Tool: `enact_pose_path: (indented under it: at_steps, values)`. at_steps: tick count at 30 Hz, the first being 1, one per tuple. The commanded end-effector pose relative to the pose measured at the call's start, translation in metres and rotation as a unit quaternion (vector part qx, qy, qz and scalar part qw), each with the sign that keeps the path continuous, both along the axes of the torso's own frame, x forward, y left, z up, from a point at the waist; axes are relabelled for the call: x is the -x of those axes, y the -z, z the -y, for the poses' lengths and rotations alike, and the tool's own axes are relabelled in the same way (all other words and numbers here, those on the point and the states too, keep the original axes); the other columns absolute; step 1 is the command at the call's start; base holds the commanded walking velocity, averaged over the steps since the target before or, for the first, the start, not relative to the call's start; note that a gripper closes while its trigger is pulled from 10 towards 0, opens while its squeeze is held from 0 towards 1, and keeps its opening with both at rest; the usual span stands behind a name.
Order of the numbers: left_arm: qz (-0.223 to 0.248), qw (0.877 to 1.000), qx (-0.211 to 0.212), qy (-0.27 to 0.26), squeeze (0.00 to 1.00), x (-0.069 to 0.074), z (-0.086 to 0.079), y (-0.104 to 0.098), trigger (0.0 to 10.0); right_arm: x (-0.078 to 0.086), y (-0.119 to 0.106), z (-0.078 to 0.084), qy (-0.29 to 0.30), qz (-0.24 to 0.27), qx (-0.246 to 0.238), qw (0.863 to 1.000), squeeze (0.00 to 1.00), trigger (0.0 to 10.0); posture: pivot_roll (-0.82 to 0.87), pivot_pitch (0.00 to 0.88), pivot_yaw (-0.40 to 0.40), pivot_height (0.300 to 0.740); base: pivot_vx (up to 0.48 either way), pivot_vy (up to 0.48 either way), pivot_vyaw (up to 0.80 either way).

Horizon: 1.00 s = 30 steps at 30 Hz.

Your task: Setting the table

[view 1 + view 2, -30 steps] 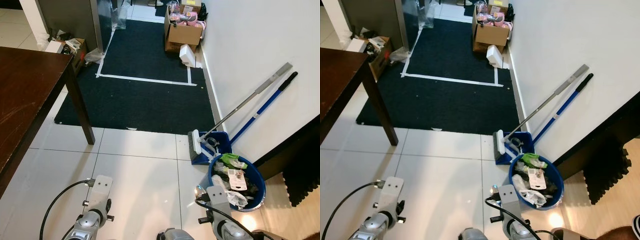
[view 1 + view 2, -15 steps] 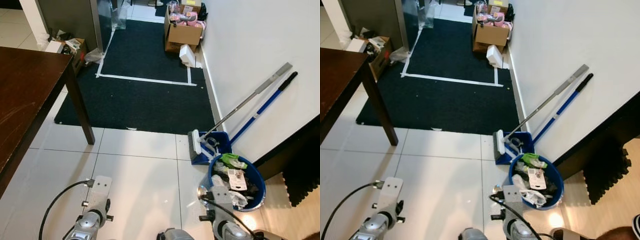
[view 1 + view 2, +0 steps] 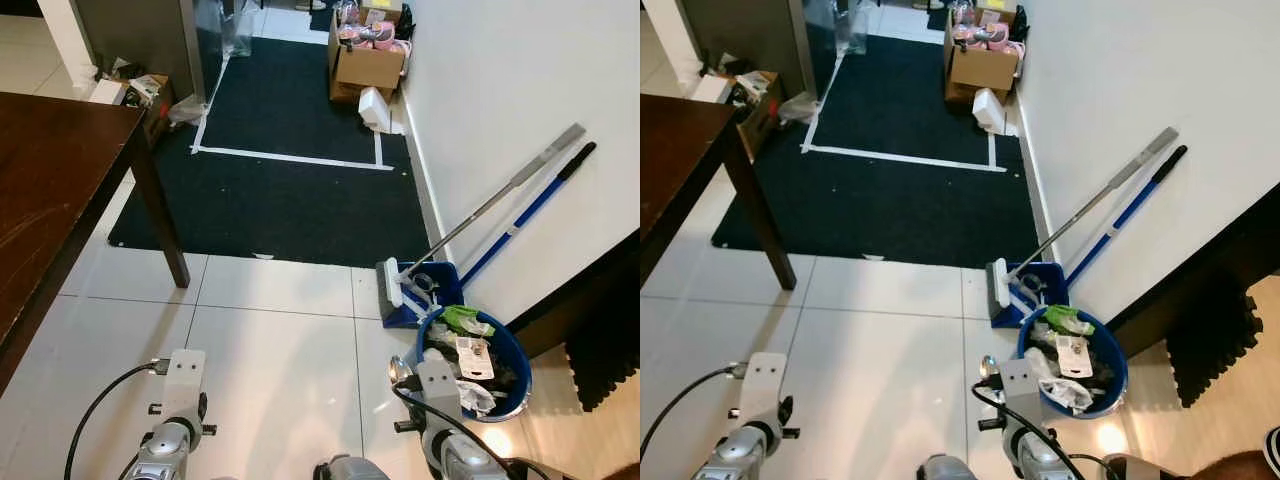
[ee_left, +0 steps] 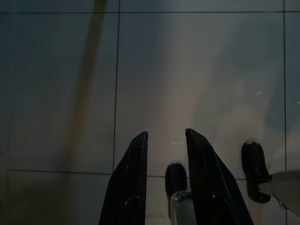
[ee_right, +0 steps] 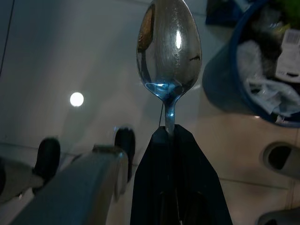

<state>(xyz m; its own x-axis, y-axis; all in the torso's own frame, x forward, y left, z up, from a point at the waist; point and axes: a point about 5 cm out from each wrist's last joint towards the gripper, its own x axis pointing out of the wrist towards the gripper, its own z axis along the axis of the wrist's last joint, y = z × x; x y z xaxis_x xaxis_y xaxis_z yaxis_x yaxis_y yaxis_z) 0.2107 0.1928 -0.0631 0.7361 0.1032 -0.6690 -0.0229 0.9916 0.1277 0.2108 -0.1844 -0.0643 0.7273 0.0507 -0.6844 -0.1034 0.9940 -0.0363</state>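
In the left eye view the robot stood on white floor tiles, the dark wooden table off to its left and a blue bin of rubbish close by its right arm, with a broom and dustpan leaning on the wall behind it. The right eye view showed the same layout, and a glint of the spoon beside the right wrist, just beside the bin's rim.

In the left wrist view the left gripper hung over bare tile, its fingers slightly parted and holding nothing.

In the right wrist view the right gripper was pinched tight on the spoon's neck, the bowl pointing outward with the bin alongside. The grip looked narrow (only the thin neck was between the fingers), so I judged the spoon could twist or slip during the walk to the table. A swing of that arm might also knock it against the bin, or drop it among the rubbish.
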Motion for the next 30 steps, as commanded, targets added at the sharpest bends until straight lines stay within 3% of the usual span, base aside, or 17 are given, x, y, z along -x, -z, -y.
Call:
enact_pose_path:
  at_steps: [1,4,7,10,13,15,17,18,30]
  values:
    - [0.016,1.000,-0.007,-0.001,0.00,-0.001,-0.001,-0.002,10.0,-0.009,-0.007,0.004,0.022,0.025,0.003,0.999,0.00,10.0,0.05,0.052,-0.053,0.740,0.000,0.000,0.00]
    - [0.029,1.000,-0.004,0.001,0.00,-0.006,0.001,-0.005,10.0,-0.022,-0.015,-0.003,0.003,0.055,0.018,0.998,0.00,10.0,0.04,0.049,-0.053,0.740,0.000,0.000,0.00]
    - [0.025,1.000,0.004,0.001,0.00,-0.007,0.005,-0.005,10.0,-0.023,-0.016,-0.007,-0.008,0.062,0.018,0.998,0.00,10.0,0.05,0.051,-0.055,0.740,0.000,0.000,0.00]
    - [0.014,1.000,0.006,0.007,0.00,-0.007,0.008,-0.003,10.0,-0.021,-0.015,-0.008,-0.013,0.057,0.019,0.998,0.00,10.0,0.05,0.051,-0.056,0.740,0.000,0.000,0.00]
    - [0.020,0.998,-0.012,0.056,0.00,-0.004,0.017,-0.002,10.0,-0.012,-0.009,-0.005,-0.006,0.038,0.012,0.999,0.00,10.0,0.05,0.048,-0.060,0.740,0.000,0.000,0.00]
    - [0.025,0.998,-0.008,0.053,0.00,-0.003,0.017,-0.002,10.0,-0.010,-0.007,-0.004,-0.006,0.032,0.014,0.999,0.00,10.0,0.05,0.045,-0.061,0.740,0.000,0.000,0.00]
    - [0.052,0.997,0.052,0.030,0.00,-0.005,0.021,-0.005,10.0,-0.004,-0.003,-0.001,-0.013,0.015,0.033,0.999,0.00,10.0,0.06,0.044,-0.061,0.740,0.000,0.000,0.00]
    - [0.059,0.996,0.057,0.028,0.00,-0.006,0.021,-0.007,10.0,-0.003,-0.002,-0.001,-0.012,0.016,0.033,0.999,0.00,10.0,0.06,0.043,-0.061,0.740,0.000,0.000,0.00]
    - [0.051,0.997,0.042,0.042,0.00,-0.010,0.019,-0.008,10.0,-0.003,-0.002,-0.001,-0.009,0.018,0.027,0.999,0.00,10.0,0.05,0.039,-0.045,0.740,0.000,0.000,0.00]
